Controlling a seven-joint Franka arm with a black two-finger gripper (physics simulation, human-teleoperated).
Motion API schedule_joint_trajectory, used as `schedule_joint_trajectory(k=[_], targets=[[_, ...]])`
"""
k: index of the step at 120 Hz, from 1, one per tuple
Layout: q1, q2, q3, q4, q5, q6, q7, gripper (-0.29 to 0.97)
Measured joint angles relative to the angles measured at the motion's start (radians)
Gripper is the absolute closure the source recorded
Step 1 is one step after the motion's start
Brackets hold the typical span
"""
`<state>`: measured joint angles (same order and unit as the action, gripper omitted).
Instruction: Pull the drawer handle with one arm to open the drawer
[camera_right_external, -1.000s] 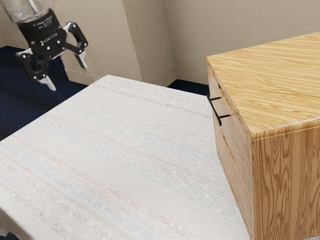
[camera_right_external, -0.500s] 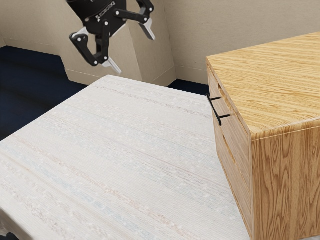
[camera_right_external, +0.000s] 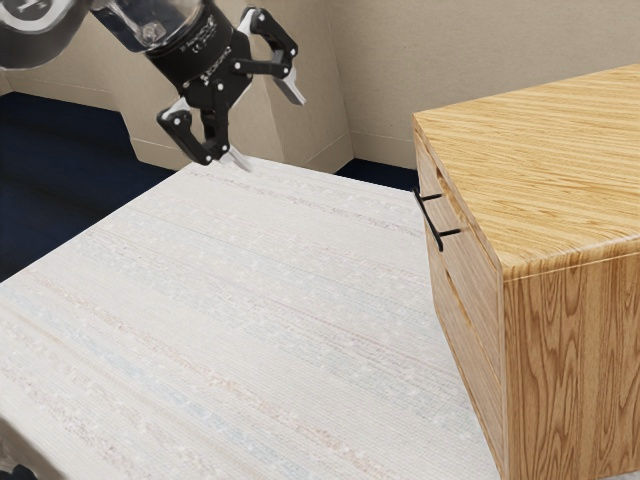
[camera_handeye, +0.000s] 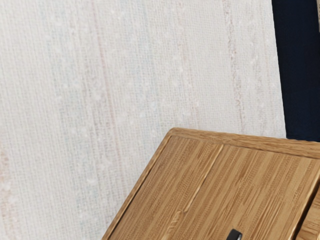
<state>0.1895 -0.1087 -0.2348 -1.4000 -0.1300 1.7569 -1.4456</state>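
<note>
A wooden cabinet stands on the exterior view's right side of the white table. Its top drawer front faces the table and carries a thin black handle; the drawer looks shut, flush with the cabinet face. My gripper hangs open in the air above the table's far edge, well to the exterior view's left of the handle, with nothing between its fingers. In the wrist view the cabinet front and one end of the handle show ahead of my hand.
Beige walls and a wall corner rise behind the table. Dark blue floor lies beyond the table's far edge. Bare tabletop stretches between my gripper and the cabinet.
My gripper has swung from the exterior view's far left toward the right, then dropped a little lower toward the table's far edge. It stays open. The drawer has not moved.
</note>
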Motion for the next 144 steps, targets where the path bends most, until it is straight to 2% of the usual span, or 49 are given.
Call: schedule_joint_trajectory(k=[9,28,44,53,66,90,104,117,144], targets=[[-0.064,0.037,0.030,-0.013,-0.022,0.093,0.024,0.04],[-0.141,0.043,0.033,-0.033,-0.136,0.207,0.104,0.04],[-0.143,-0.038,0.034,-0.130,-0.232,0.255,0.176,0.05],[-0.198,-0.061,0.057,-0.186,-0.263,0.291,0.210,0.06],[-0.265,-0.075,0.089,-0.280,-0.285,0.357,0.254,0.07],[-0.277,-0.118,0.108,-0.418,-0.313,0.452,0.319,0.09],[-0.342,-0.172,0.196,-0.537,-0.347,0.503,0.363,0.10],[-0.383,-0.183,0.230,-0.564,-0.361,0.537,0.398,0.11],[-0.386,-0.176,0.267,-0.567,-0.367,0.567,0.458,0.11]])
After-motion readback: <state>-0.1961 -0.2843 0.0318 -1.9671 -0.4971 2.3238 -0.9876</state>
